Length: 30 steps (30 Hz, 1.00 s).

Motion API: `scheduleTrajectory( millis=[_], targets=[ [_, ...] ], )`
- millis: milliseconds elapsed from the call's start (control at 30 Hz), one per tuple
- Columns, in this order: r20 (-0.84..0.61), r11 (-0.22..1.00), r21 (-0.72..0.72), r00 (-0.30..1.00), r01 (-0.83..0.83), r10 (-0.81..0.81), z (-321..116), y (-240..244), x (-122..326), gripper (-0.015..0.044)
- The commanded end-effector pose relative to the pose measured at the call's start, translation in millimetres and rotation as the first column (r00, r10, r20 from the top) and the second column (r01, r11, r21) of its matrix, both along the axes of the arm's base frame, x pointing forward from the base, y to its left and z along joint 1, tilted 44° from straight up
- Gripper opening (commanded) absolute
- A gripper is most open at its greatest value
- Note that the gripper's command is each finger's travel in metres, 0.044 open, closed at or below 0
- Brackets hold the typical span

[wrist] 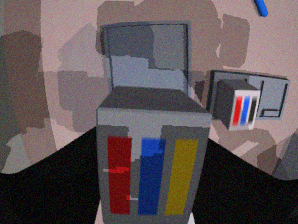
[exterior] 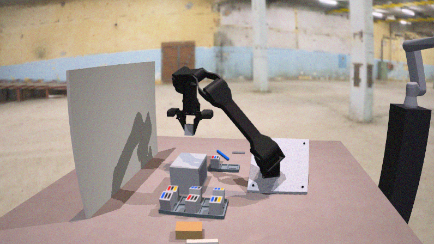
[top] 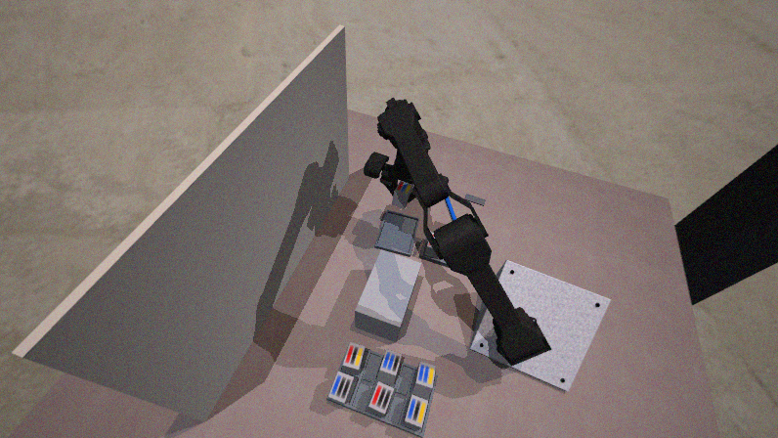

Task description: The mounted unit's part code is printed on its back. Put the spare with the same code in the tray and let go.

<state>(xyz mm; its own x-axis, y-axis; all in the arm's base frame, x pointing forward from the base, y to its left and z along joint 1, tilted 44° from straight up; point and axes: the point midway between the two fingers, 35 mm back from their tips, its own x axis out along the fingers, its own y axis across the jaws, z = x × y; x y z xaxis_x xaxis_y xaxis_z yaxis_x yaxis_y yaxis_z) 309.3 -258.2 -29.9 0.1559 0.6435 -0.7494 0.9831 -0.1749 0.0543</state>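
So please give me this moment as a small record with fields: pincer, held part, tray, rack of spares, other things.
pincer: shut on the spare block, raised above the table
held part: spare block, stripes red, blue, yellow
tray: grey tray, holds no part, under and ahead of the held block in wrist view
rack of spares: rack, six striped blocks
other things: large grey box; small holder with one block; blue stick
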Motion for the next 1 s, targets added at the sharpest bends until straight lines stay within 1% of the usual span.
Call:
scheduleTrajectory(
  millis=[0,967],
  targets=[
    [-0.003,1.000,0.006,1.000,0.005,-0.005,-3,3,1,0.0000],
    [-0.004,1.000,0.010,1.000,0.001,-0.001,-21,17,6,0.0000]
  ],
)
